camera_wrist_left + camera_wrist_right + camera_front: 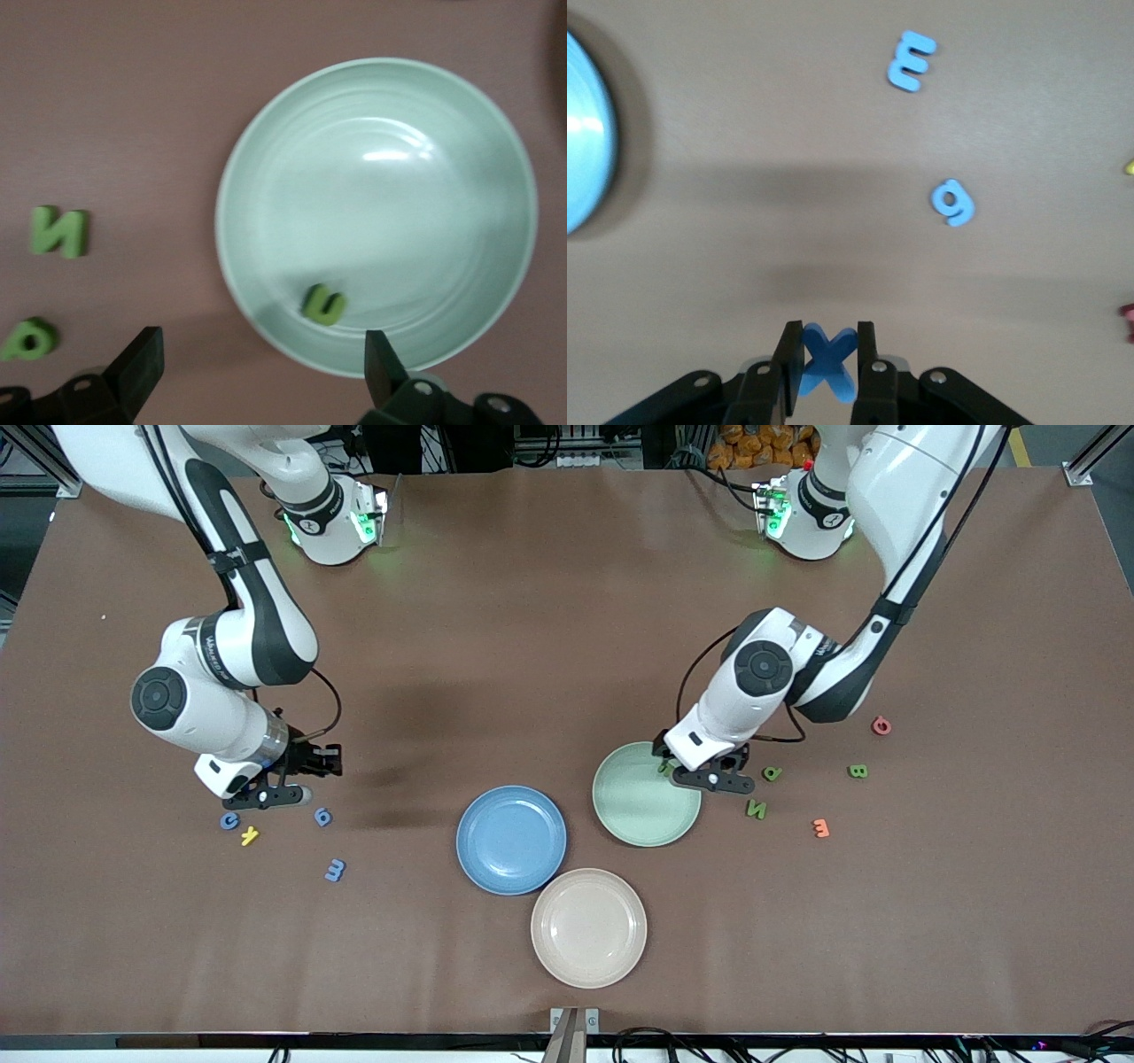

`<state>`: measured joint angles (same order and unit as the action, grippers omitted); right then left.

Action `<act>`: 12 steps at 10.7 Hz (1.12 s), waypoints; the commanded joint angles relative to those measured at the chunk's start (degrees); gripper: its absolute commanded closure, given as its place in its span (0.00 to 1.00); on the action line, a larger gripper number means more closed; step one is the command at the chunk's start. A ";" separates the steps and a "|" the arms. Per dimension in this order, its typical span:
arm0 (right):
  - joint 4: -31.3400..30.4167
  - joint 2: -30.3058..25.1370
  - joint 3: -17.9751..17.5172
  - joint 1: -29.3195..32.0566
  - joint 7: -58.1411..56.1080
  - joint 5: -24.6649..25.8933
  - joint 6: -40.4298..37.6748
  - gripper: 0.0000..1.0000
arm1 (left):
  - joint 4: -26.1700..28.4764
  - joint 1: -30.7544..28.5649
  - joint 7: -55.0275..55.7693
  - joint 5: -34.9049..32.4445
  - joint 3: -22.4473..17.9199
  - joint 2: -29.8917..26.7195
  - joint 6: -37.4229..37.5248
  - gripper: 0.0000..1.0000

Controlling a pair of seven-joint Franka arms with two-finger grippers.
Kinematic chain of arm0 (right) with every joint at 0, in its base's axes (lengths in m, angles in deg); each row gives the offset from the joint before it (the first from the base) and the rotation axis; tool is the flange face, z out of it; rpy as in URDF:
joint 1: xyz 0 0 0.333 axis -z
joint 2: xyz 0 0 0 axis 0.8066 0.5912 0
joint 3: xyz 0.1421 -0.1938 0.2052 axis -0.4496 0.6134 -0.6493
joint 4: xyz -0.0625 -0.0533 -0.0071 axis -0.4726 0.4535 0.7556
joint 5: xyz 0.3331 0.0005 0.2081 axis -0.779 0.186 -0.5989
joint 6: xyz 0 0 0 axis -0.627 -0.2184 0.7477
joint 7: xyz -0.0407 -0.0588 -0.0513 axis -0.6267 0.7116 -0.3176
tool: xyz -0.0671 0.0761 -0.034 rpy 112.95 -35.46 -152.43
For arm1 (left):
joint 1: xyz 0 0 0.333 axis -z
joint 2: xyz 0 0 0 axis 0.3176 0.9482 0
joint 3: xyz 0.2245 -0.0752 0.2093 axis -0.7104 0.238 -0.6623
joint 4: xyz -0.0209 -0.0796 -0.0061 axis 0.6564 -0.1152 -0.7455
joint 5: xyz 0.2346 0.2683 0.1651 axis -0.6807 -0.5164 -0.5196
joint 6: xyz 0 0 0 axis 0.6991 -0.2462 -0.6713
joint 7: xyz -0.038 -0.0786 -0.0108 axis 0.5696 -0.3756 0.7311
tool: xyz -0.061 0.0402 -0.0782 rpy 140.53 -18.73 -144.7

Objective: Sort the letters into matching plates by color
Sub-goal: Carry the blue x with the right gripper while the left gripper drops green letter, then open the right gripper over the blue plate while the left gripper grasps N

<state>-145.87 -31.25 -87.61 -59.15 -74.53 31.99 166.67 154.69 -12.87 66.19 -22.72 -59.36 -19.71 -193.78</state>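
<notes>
My left gripper (687,765) hangs open over the edge of the mint green plate (631,810) toward the left arm's end. A green letter (323,305) lies in that plate (381,177), just clear of the open left gripper (264,363). Three more green letters (772,773) (756,808) (858,771) lie on the table beside the plate. My right gripper (827,338) is shut on a blue X letter (829,365), above the table toward the right arm's end (299,779). Blue letters (229,820) (322,816) (335,870) lie below it. The blue plate (511,839) holds nothing.
A beige-pink plate (588,927) sits nearest the front camera, touching the blue one. A yellow letter (250,834) lies among the blue letters. An orange letter (821,828) and a red one (881,725) lie near the green letters.
</notes>
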 commanded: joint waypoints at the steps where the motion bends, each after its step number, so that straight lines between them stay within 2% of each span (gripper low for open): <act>1: 5.25 2.12 -0.03 -4.26 12.09 -2.64 -0.49 0.94 | 2.98 -4.84 -10.96 -0.06 -0.33 -3.84 3.26 0.00; 3: 9.99 5.46 0.06 -7.77 20.97 -2.56 -0.40 0.92 | 4.22 -7.39 -16.60 -2.42 -1.30 -3.68 2.39 0.00; 5: 15.08 9.32 0.06 -10.85 28.01 -2.47 -0.23 0.92 | 5.36 -10.02 -17.58 -4.01 -1.74 -2.80 -1.55 0.00; 8: 24.74 16.70 0.06 -14.55 41.79 -1.07 -0.23 0.92 | 5.19 -10.74 -19.26 -3.93 -2.62 0.10 -6.40 0.00; 10: 29.77 21.10 0.15 -15.78 44.64 -0.53 0.21 0.92 | 5.10 -10.57 -19.26 -4.10 -3.84 1.94 -9.03 0.00; 12: 31.37 23.66 0.06 -16.75 47.72 -0.62 4.23 0.92 | 5.02 -10.13 -19.17 -4.71 -4.81 3.17 -10.45 0.00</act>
<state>-119.29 -11.97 -87.71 -74.81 -30.98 30.55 168.24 159.77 -23.32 47.39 -25.51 -63.05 -17.85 -202.14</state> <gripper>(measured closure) 0.714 0.000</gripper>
